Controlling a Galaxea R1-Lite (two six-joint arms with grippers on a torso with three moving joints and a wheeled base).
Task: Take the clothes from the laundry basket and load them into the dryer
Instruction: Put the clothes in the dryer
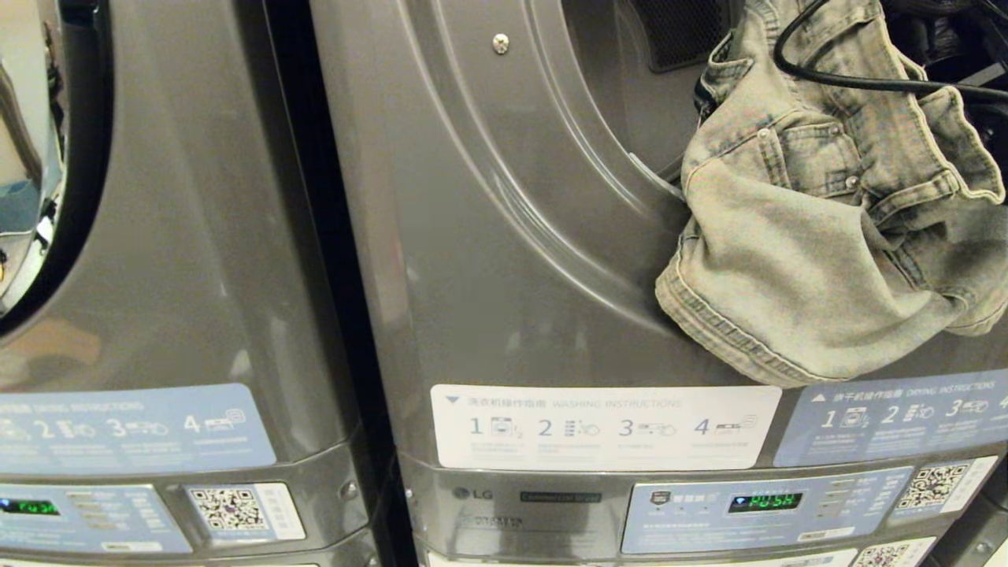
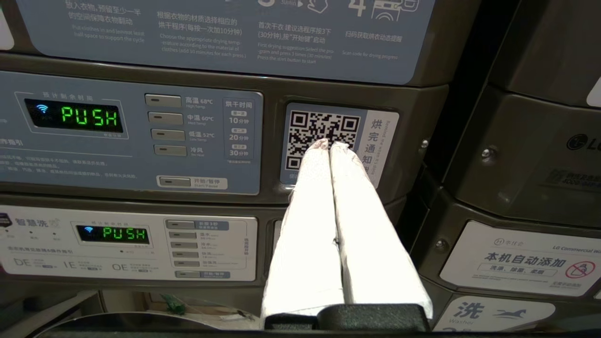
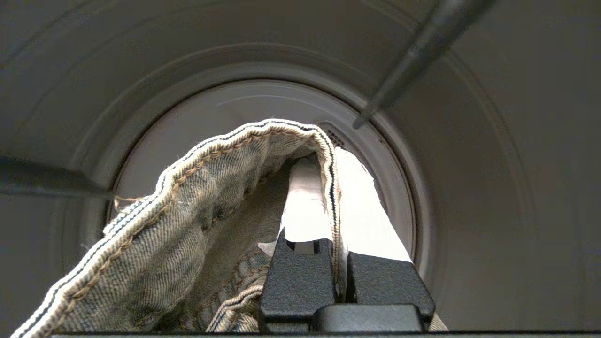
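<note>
A faded denim garment [image 1: 811, 260] hangs over the lower rim of the dryer [image 1: 504, 236] opening at the upper right of the head view, part inside and part draped down the front. In the right wrist view my right gripper [image 3: 327, 162] is shut on the garment's stitched hem [image 3: 178, 206] and points into the grey drum [image 3: 469, 188]. In the head view the gripper is hidden; only a black cable [image 1: 850, 79] shows above the cloth. My left gripper [image 2: 330, 143] is shut and empty, low before a control panel's QR code [image 2: 324, 126]. The laundry basket is out of view.
Two dark baffles [image 3: 413, 56] [image 3: 47, 180] stick out from the drum wall. A second grey machine [image 1: 157, 236] with a round glass door [image 1: 31, 157] stands to the left. Control panels with green displays [image 1: 764, 502] [image 2: 89, 115] run below the dryer door.
</note>
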